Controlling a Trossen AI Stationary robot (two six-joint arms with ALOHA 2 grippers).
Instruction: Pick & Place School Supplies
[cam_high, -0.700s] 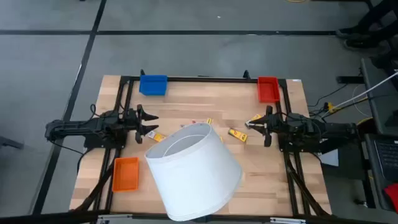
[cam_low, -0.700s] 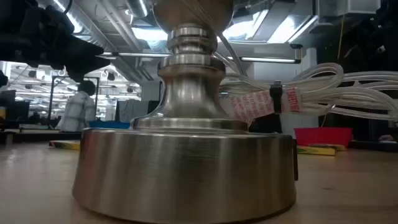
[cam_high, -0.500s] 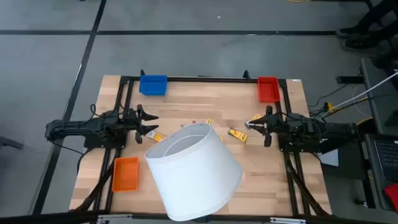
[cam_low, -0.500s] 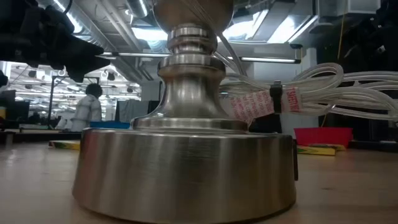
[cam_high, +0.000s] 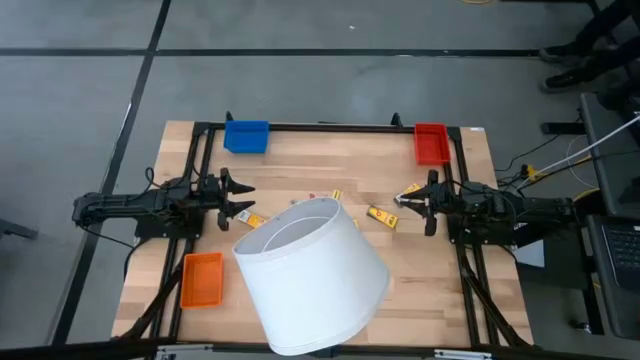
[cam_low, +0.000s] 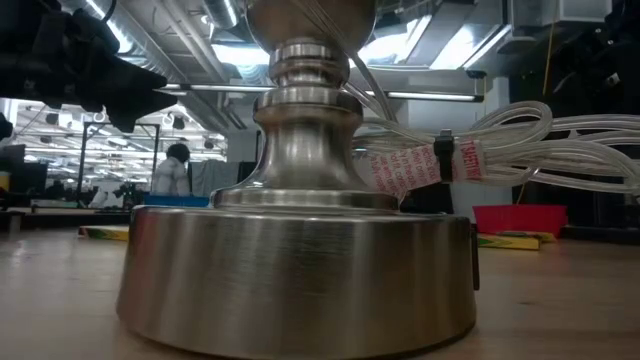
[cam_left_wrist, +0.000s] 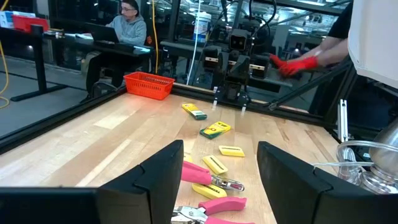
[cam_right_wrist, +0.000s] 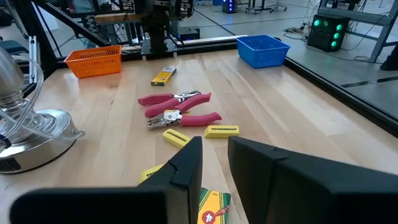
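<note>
Two pink-handled pliers-like tools (cam_left_wrist: 209, 182) (cam_right_wrist: 176, 99) lie flat on the wooden table between the arms. Around them lie yellow blocky pieces (cam_left_wrist: 231, 150) (cam_right_wrist: 222, 130) and yellow-green crayon boxes (cam_left_wrist: 215, 129) (cam_right_wrist: 214, 208); several yellow pieces (cam_high: 381, 217) show in the high view. My left gripper (cam_high: 240, 201) (cam_left_wrist: 219, 171) hovers at the table's left, open, fingers pointing at the pink tools. My right gripper (cam_high: 404, 203) (cam_right_wrist: 215, 163) hovers at the table's right, open by a narrow gap, with a crayon box on the table just before its fingertips.
A large white lampshade (cam_high: 310, 275) on a metal lamp base (cam_low: 300, 270) with a bundled clear cord (cam_low: 490, 150) fills the table's near middle. Blue tray (cam_high: 246, 136) far left, red tray (cam_high: 431, 143) far right, orange tray (cam_high: 202, 279) near left. People are in the room beyond.
Both arms and all things on the table have kept still. In the low view a person in the room behind the table has walked toward the picture's right.
</note>
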